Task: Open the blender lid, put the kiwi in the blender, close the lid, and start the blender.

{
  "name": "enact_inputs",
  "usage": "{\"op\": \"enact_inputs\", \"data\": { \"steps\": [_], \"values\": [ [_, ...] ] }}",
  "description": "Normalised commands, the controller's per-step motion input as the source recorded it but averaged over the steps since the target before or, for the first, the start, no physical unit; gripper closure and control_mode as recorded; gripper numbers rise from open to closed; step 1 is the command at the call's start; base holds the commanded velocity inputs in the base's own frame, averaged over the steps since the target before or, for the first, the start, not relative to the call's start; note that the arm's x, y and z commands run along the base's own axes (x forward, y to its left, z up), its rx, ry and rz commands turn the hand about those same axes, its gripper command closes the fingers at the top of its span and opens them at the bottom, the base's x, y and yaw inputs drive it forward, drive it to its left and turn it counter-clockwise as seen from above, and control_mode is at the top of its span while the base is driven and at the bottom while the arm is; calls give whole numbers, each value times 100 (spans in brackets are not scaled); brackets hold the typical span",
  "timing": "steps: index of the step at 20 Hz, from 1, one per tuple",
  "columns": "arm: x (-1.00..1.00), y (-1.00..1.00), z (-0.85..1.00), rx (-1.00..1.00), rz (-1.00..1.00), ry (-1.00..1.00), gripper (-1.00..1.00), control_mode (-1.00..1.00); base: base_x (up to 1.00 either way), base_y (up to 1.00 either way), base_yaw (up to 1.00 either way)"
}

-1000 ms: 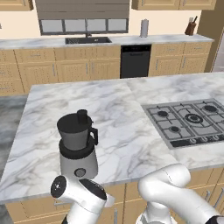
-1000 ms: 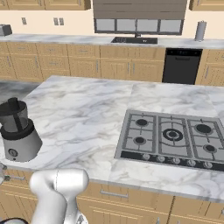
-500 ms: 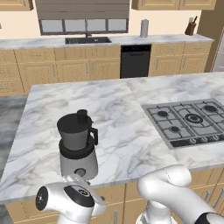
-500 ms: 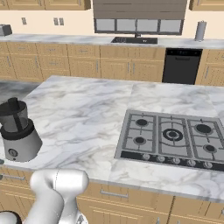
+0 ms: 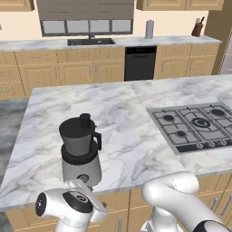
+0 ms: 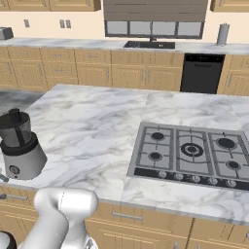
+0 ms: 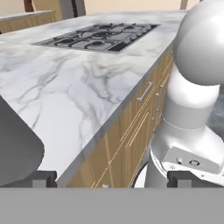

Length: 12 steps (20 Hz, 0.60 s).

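Blender (image 5: pixel 80 152) upright at 7 o'clock on marble desk (image 5: pixel 122 118), near front edge; knob faces robot for easy start; blender lid (image 5: pixel 78 128) seated on jar, judged already closed again, with starting the blender left; kiwi not located; cooktop (image 5: pixel 195 127) at 3 o'clock, well apart from blender; gripper (image 7: pixel 111 179) low by desk front edge beside blender base, jaws spread wide, grasping nothing; likely positioned for approach; risk: fingers (image 7: pixel 41 178) striking base.

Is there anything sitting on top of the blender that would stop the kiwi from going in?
Yes. The blender lid sits flat on the blender, covering the jar's mouth, with its little knob sticking up. It has already been closed again and should stay on. I can't spot the kiwi.
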Motion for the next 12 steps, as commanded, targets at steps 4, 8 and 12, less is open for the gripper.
{"op": "enact_inputs", "data": {
  "steps": [4,8,12],
  "values": [
    [14,0,-17,0,0,-9,-100,-100,0,0,0],
    [12,0,-22,-1,0,-11,-100,-100,0,0,0],
    [15,0,-11,0,0,-11,-100,-100,0,0,0]
  ]
}}
